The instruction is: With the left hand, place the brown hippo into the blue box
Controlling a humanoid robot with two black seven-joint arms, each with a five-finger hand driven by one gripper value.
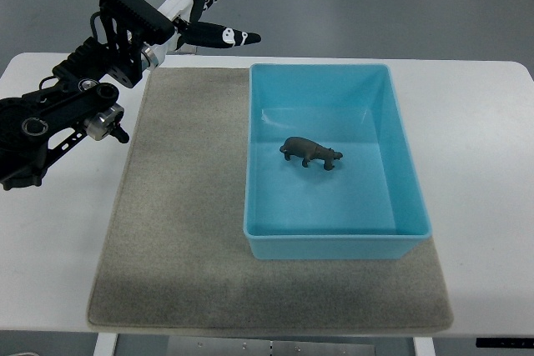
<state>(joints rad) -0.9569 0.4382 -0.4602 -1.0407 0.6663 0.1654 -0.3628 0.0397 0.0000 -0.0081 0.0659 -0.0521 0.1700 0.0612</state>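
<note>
**Caller:** Start at the bottom of the top view. What sits closest to us?

**Me:** The near edge of the grey felt mat (pixel 183 231), spread over the white table (pixel 476 147). On the mat's right half stands the blue box (pixel 400 164), its near wall towards us.

**Caller:** And the brown hippo?

**Me:** Inside the box! The brown hippo (pixel 311 152) stands upright on its feet on the box floor, roughly central, a shade towards the far-left side, apart from every wall.

**Caller:** Where is your hand?

**Me:** My left hand (pixel 213 6) is up at the far-left corner, beyond the mat's far edge, just beyond the box. Fingers spread and stretched out, nothing in them. The black forearm runs down to the left edge of the picture. My right arm is out of view.

**Caller:** So what does the step call for?

**Me:** As I read it, the placing is done and what remains is getting clear cleanly. I'd keep the fingers spread so nothing snags, carry the hand high and off to the left, and stay away from the box's far-left corner; a knock on that rim could slide the box on the felt or tip the hippo. The toy looks light and small-footed, so any jolt counts.
</note>
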